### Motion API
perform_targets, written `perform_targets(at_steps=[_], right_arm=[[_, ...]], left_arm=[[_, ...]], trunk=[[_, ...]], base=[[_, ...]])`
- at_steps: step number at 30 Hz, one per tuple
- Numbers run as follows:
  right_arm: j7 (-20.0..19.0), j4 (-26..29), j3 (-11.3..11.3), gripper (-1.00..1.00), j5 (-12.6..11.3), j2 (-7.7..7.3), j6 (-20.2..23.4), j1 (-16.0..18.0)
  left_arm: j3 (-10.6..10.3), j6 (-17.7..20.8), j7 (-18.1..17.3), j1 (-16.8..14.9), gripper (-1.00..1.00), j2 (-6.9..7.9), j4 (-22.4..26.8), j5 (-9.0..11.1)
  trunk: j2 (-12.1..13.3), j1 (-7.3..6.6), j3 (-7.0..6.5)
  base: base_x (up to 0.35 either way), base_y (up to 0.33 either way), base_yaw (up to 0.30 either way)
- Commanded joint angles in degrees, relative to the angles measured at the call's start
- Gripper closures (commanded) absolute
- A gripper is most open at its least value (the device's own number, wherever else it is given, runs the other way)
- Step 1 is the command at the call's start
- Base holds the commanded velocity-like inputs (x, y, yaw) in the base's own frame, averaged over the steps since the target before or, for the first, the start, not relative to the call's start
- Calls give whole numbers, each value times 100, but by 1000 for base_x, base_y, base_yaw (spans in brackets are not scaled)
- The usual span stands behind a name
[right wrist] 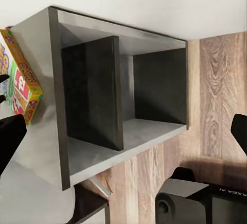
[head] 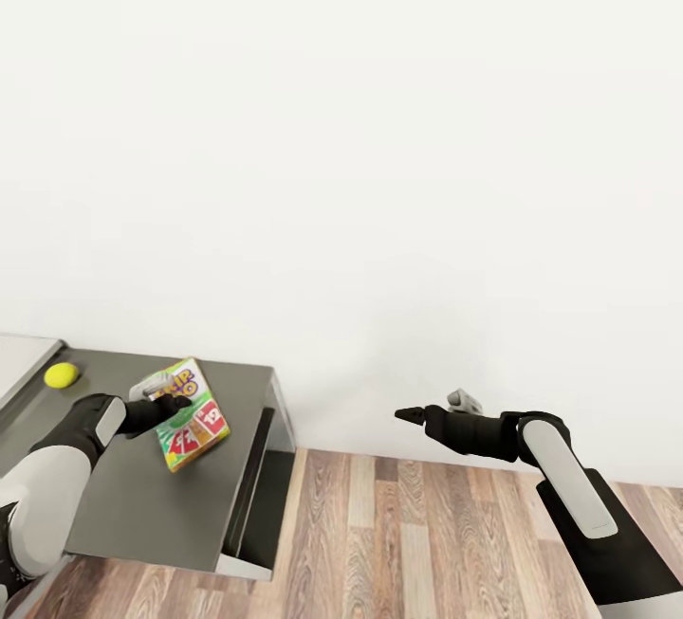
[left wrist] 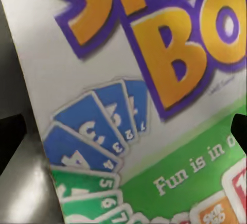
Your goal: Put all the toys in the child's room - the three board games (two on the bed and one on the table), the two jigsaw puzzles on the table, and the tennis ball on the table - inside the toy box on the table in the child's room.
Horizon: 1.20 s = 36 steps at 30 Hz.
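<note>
A board game [head: 187,413], a white-green box with orange lettering and card pictures, sits on the dark grey table [head: 161,505] near its right end. My left gripper [head: 175,401] is open right over it. In the left wrist view the box face [left wrist: 154,80] is very close, with one fingertip [left wrist: 10,136] past the box's edge and the other over the face. The tennis ball [head: 62,374] rests on the table further left. My right gripper [head: 406,413] hangs open and empty over the floor, right of the table. The right wrist view shows the box [right wrist: 20,85] on the table's top [right wrist: 38,147].
The table's end has open shelf compartments [right wrist: 154,85] with a dark divider. A pale grey surface [head: 24,354] at the far left is cut off; I cannot tell what it is. A white wall is behind, with wood-plank floor [head: 398,524] to the right. My base [right wrist: 195,198] is near the table.
</note>
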<state>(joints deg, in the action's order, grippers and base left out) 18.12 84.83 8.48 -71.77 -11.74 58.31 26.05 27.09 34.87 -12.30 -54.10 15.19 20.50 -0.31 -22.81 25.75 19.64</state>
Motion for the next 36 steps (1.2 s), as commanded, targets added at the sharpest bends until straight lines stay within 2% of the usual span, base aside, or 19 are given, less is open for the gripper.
perform_targets(at_steps=[1, 8, 17, 36], right_arm=[[60, 6, 10, -100, -56, -4, 4, 6], [57, -1, 13, -100, -56, -4, 2, 6], [59, -2, 13, -100, -56, -4, 4, 6], [59, -2, 12, -100, -56, -4, 5, 6]], left_arm=[[34, 38, -18, -4, -100, -1, 6, -4], [33, 37, -18, -4, -100, 7, 6, -4], [33, 38, -35, -4, -100, 10, 6, -4], [33, 37, -36, -4, -100, 4, 6, -4]], trunk=[[-11, 4, 10], [-11, 4, 10], [-11, 4, 10], [-11, 4, 3]], base=[[62, 67, -59], [88, 87, -24], [5, 28, -157], [0, -14, -21]])
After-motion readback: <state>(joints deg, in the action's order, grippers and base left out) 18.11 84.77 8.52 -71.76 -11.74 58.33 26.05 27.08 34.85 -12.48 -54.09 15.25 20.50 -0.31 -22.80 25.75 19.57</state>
